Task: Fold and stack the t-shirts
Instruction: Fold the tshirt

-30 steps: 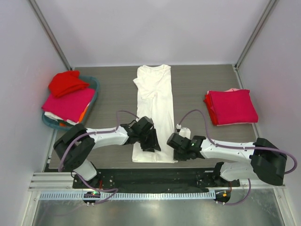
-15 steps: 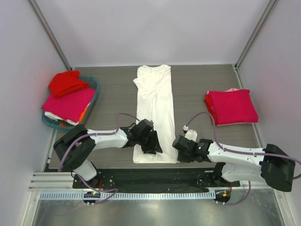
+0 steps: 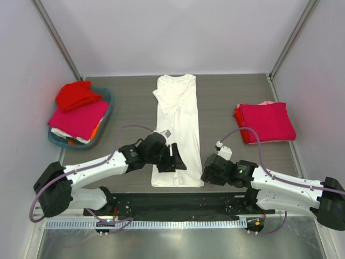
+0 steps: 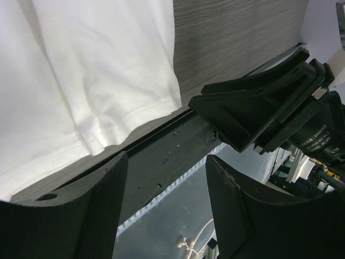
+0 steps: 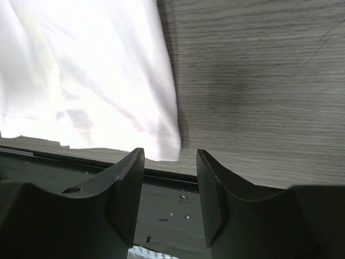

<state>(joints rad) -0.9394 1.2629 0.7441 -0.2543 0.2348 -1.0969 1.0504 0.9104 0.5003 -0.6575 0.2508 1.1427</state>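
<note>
The white t-shirt [image 3: 178,116] lies as a long strip down the middle of the table [image 3: 226,102], collar far, hem at the near edge. Both grippers hover there, jaws apart and empty: the left gripper [image 3: 178,160] over the shirt's near end, the right gripper [image 3: 207,174] by its right corner. A pinch might catch only the top layer (the strip looks folded over itself), spilling the fold, and the two grippers are close enough to knock together. The right wrist view shows the hem corner [image 5: 168,145] just ahead of the fingers [image 5: 129,178]; from above, it shows just left of the gripper.
</note>
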